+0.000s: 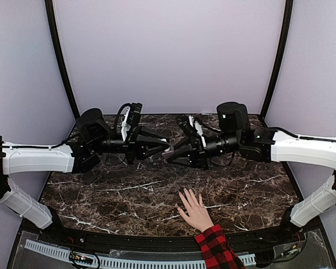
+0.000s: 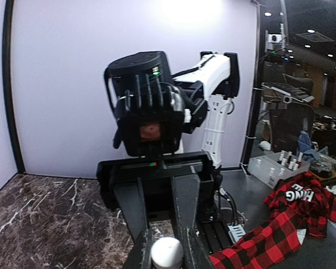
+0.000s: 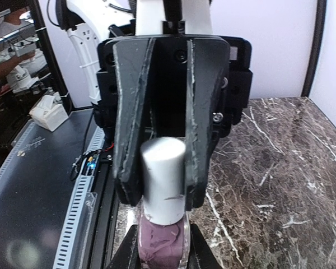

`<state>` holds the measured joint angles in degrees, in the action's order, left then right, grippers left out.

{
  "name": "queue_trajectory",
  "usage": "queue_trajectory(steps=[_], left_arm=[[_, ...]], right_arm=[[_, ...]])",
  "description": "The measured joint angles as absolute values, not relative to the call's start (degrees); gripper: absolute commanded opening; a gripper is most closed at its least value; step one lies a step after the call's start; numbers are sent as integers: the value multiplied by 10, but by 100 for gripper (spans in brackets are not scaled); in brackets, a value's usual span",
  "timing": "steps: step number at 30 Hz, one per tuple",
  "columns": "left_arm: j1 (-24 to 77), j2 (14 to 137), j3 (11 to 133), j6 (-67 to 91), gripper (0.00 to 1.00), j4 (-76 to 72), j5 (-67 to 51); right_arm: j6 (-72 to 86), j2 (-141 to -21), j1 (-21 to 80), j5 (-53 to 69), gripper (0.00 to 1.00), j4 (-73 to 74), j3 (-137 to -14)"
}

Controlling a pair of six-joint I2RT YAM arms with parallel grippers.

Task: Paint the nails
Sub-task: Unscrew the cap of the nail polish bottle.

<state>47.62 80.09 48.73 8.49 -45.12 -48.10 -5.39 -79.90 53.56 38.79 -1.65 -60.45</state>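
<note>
A small polish bottle (image 3: 163, 246), purple with a white cap (image 3: 163, 176), hangs above the middle of the table between my two grippers. They meet tip to tip in the top view. My right gripper (image 3: 162, 256) is shut on the purple body. My left gripper (image 2: 167, 255) is shut on the white cap (image 2: 167, 252). Top view: left gripper (image 1: 164, 148), right gripper (image 1: 173, 154). A light-skinned hand (image 1: 194, 213) with a red-and-black plaid sleeve (image 1: 215, 249) lies palm down, spread, near the front edge, well below both grippers. Its nails are too small to make out.
The dark marble table (image 1: 101, 190) is ringed by pale purple walls. A slotted cable track (image 1: 129, 262) runs along the near edge. Off the table, the left wrist view shows plaid cloth (image 2: 280, 224) and a bin of small bottles (image 2: 280, 165).
</note>
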Motion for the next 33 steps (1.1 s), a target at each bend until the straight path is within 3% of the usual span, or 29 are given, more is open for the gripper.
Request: queue_trajectory(steps=[17,26,29,33], left_arm=[[488,823,509,115,0,-404,-202],[496,855,522,154,1,-398,-114],[497,858,528,159,10,-391,-105],[498,856,538,157,36,-372,-100]], right_arm=[[-33,-804,557,88,1,-64,-590],[-33,-831,564,1,1,-69,-594],[-33,-833,564,-8,1,-71,-594],[-33,-834,564,-14,2,-71,-597]])
